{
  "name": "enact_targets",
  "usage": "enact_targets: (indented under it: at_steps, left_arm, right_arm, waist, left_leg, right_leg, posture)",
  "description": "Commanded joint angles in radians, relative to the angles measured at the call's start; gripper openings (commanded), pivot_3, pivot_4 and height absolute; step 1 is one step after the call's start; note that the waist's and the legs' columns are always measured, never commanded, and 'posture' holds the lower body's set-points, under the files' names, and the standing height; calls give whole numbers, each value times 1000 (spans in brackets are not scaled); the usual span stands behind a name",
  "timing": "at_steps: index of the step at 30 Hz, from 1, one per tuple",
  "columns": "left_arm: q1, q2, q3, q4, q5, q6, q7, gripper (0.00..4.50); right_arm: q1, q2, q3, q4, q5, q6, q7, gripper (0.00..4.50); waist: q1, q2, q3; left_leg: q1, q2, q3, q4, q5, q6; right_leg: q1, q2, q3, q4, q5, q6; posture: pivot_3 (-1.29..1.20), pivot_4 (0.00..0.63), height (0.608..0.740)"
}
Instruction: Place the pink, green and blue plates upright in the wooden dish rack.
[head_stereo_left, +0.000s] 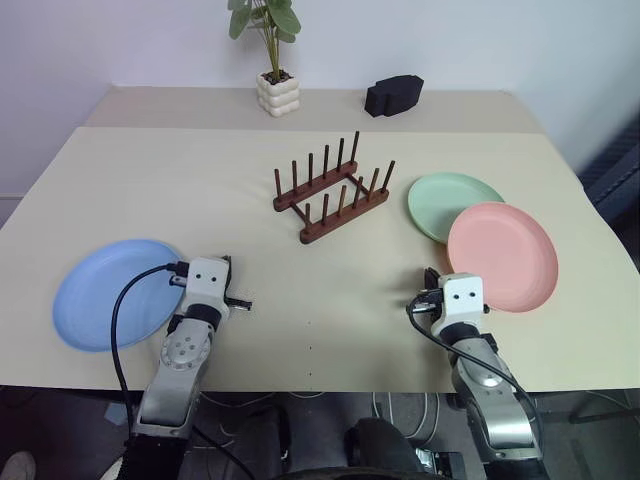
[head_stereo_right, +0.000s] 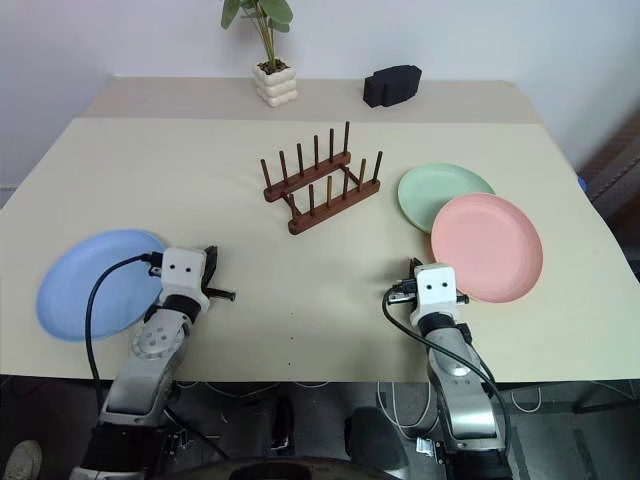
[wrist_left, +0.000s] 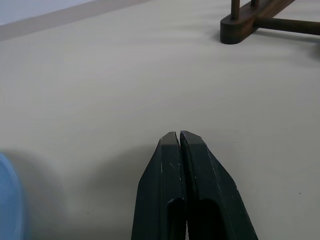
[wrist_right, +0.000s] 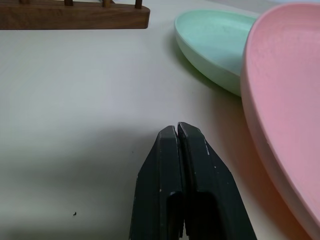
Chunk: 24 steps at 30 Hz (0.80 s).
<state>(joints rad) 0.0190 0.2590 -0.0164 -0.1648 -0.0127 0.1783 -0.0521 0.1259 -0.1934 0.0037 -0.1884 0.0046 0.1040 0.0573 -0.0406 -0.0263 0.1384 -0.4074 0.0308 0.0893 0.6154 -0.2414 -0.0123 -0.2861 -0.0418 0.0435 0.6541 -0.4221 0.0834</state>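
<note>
The wooden dish rack (head_stereo_left: 332, 190) stands empty in the middle of the table, its pegs upright. A blue plate (head_stereo_left: 110, 292) lies flat at the near left. To the right of the rack lies a green plate (head_stereo_left: 445, 200), and a pink plate (head_stereo_left: 505, 255) overlaps its near edge. My left gripper (wrist_left: 179, 135) is shut and empty, low over the table just right of the blue plate. My right gripper (wrist_right: 177, 127) is also shut and empty, just left of the pink plate's near rim (wrist_right: 280, 125).
A potted plant (head_stereo_left: 275, 60) and a black object (head_stereo_left: 393, 95) sit at the back on a second table surface. The beige table (head_stereo_left: 330, 300) has bare room between the grippers and the rack. Its front edge runs under both forearms.
</note>
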Motion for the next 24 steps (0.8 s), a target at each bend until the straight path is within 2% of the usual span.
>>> enact_targets:
  at_steps: [1, 24]
  left_arm:
    - [-10, 5, 4, 5, -5, 18, -8, 53]
    - [-84, 19, 7, 32, -7, 110, -53, 53]
  right_arm:
    - [-10, -3, -4, 6, 7, 7, 8, 0]
    - [-77, -4, -9, 43, 10, 48, 56, 0]
  waist:
    - [0, 0, 0]
    - [2, 0, 0]
  left_leg:
    - [0, 0, 0, 0, 0, 0]
    - [1, 0, 0, 0, 2, -2]
  right_leg:
    - [0, 0, 0, 0, 0, 0]
    - [1, 0, 0, 1, 0, 0]
  posture:
    - [0, 150, 740]
    - [0, 150, 740]
